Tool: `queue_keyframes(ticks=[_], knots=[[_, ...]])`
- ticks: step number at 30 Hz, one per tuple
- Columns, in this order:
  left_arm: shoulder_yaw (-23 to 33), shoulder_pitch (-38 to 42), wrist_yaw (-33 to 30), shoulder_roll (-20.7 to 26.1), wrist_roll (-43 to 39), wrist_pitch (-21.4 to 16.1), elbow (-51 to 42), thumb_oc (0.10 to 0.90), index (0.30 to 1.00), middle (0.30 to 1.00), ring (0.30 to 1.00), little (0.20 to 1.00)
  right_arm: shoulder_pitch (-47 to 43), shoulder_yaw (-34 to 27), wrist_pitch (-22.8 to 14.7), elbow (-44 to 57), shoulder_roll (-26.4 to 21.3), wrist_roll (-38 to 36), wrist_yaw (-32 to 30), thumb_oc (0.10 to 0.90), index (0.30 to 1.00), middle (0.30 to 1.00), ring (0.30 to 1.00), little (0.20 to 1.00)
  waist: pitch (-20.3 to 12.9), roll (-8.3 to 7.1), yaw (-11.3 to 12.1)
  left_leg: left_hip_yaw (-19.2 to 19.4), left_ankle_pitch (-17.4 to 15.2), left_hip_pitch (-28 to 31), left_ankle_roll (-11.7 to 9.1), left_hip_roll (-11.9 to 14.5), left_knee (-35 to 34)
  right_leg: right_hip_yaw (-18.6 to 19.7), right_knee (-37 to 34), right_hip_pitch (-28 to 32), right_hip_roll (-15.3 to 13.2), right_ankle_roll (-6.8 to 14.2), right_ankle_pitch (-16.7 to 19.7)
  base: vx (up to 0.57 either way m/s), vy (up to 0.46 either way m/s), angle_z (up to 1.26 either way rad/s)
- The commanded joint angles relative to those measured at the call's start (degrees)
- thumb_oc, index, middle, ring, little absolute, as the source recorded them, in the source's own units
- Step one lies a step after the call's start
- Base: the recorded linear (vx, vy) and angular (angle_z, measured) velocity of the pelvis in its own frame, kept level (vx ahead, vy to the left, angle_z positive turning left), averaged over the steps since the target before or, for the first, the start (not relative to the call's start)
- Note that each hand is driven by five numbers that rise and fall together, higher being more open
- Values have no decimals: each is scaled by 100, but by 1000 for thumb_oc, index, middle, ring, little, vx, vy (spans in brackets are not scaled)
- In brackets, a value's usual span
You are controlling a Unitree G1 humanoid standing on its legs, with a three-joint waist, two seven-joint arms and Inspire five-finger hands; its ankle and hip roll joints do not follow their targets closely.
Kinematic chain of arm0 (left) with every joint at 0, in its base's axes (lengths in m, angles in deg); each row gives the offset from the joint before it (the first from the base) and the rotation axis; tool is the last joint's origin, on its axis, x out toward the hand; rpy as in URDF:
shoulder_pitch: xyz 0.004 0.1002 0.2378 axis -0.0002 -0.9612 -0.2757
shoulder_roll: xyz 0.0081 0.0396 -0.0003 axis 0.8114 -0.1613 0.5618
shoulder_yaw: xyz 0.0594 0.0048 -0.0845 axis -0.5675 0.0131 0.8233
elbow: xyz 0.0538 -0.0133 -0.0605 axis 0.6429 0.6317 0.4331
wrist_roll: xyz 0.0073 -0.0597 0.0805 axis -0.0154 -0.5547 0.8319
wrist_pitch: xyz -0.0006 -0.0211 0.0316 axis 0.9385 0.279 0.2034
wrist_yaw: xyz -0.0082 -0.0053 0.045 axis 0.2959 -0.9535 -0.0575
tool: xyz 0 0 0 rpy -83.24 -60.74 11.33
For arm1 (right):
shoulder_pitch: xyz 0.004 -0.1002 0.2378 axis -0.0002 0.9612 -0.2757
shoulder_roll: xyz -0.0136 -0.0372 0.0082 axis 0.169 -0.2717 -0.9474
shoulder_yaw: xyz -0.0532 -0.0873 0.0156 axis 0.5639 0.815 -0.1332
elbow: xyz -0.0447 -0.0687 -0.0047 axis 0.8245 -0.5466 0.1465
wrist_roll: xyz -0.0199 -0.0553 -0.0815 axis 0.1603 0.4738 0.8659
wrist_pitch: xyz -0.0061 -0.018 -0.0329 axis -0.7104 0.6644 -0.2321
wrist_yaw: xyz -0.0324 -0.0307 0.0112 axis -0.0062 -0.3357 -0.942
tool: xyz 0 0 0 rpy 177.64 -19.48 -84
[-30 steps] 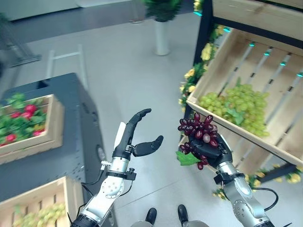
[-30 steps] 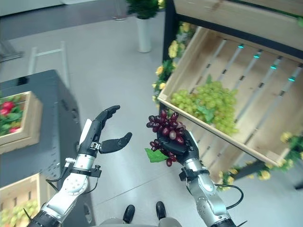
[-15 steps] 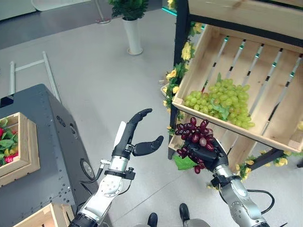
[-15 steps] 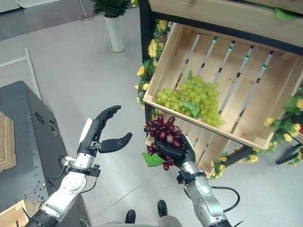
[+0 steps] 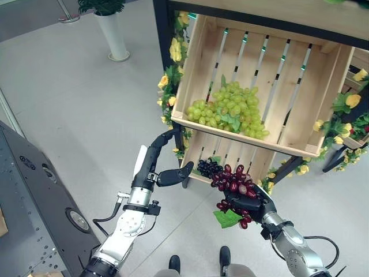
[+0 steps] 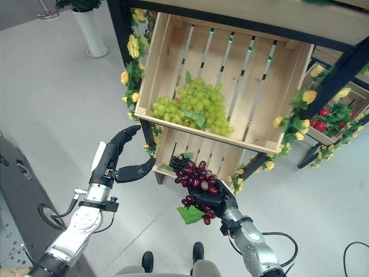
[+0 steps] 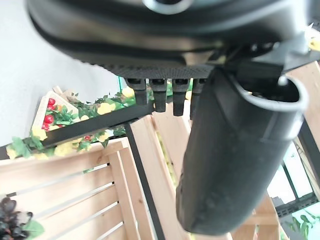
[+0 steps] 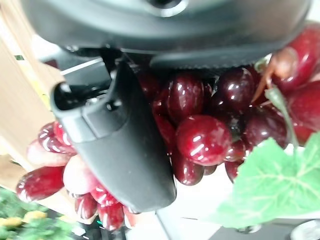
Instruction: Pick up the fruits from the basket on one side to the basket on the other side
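My right hand [image 5: 253, 202] is shut on a bunch of dark red grapes [image 5: 233, 182] with a green leaf [image 5: 228, 219], held in the air in front of a wooden shelf stand. The right wrist view shows the thumb [image 8: 120, 145] curled over the red grapes [image 8: 200, 135]. My left hand [image 5: 154, 168] is open and empty, raised to the left of the bunch. Above both hands a tilted wooden crate [image 5: 300, 92] holds a bunch of green grapes [image 5: 228, 109]. A lower crate [image 5: 228, 154] behind the red bunch holds dark grapes [image 5: 206, 167].
Yellow flowers and leaves [image 5: 173, 52] trim the stand's black frame [image 5: 161, 40]. A smaller crate with red fruit [image 6: 331, 115] sits at the right. A dark grey cabinet [image 5: 29, 202] stands at the left, a white planter [image 5: 115, 34] far back. The grey floor lies open between them.
The camera has swung right, so the shelf stand now fills the centre and the left cabinet with its crates has slid towards the left edge. Both hands keep their pose, the right still holding the grapes.
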Motion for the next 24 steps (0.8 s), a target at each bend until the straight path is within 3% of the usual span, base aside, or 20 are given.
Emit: queue_keyframes(ticks=[1, 8, 10, 13, 16, 24], knots=[[235, 556, -387, 186, -235, -434, -273, 800, 900, 900, 900, 900, -674, -35, -543, 627, -30, -113, 360, 400, 300, 300, 300, 300, -493, -278, 152, -526, 76, -690, 355, -201, 122, -9, 67, 83, -502, 192, 204, -10, -524, 9], [327, 515, -919, -16, -340, -479, 36, 800, 900, 900, 900, 900, -678, 24, -273, 847, -196, 102, 114, 400, 300, 300, 300, 300, -476, -330, 80, -347, 444, -774, -10, 337, 8, -275, 15, 179, -216, -88, -15, 4, -244, 16], [367, 546, -752, -128, -207, -576, 128, 800, 900, 900, 900, 900, -636, -31, -403, 753, -217, 79, -63, 400, 300, 300, 300, 300, -441, -334, 57, -183, 385, -869, -49, 321, 284, -456, 15, 165, -255, -143, -63, -72, -49, 36], [238, 574, -1018, -163, 55, -504, 151, 800, 900, 900, 900, 900, -684, -13, -599, 507, -202, 167, -162, 400, 300, 300, 300, 300, -364, -231, 10, -312, 388, -929, -74, 263, 335, -489, 31, 118, -286, -184, 32, -38, 120, 45], [511, 379, -1414, -50, 195, -475, 171, 800, 900, 900, 900, 900, -479, -178, -622, 446, -156, 143, -280, 400, 300, 300, 300, 300, -323, -140, 3, -392, 382, -802, -25, 189, 281, -496, 199, 203, -351, -182, -57, 64, 106, 17], [609, 220, -1360, -145, 200, -557, 167, 800, 900, 900, 900, 900, -544, -301, -1064, 4, 195, 270, -758, 400, 300, 300, 300, 300, -200, -41, 116, -543, 262, -699, 17, 49, 211, -572, 520, 125, -399, -158, -262, 18, 60, 5]])
